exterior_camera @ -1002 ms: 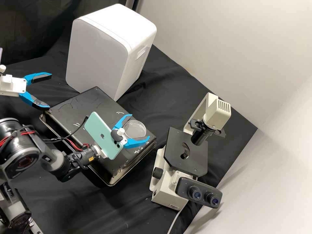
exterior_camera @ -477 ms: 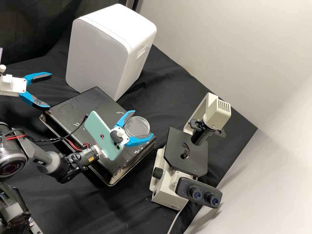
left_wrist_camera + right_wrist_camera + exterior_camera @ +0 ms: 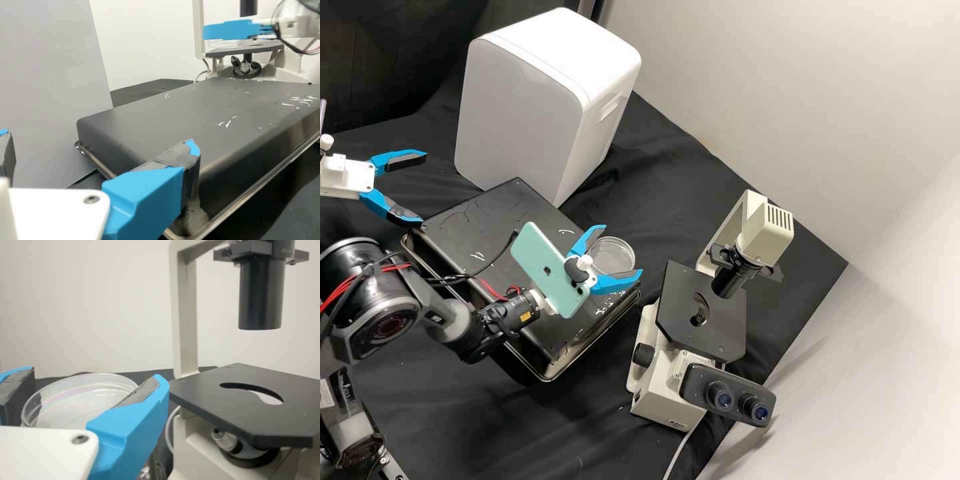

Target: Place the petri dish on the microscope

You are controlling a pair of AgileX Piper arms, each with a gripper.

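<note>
Clear round plastic petri dish [image 3: 80, 400] gripped, still short of the cream-bodied microscope [image 3: 667, 393].
My right tool [image 3: 623, 251] pinches its rim level so that it can land flat, above the scuffed black metal tray's [image 3: 487, 233] corner; the black stage plate [image 3: 250, 400] lies just beyond. My left tool [image 3: 420, 187] hangs wide open, out of the way.

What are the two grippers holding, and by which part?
The right gripper holds the dish by opposite sides of its rim. The left gripper is open and holds nothing.

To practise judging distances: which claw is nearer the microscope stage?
Right. The right claw, holding the petri dish, hangs just beside the microscope stage; the left claw sits open past the far side of the tray.
</note>
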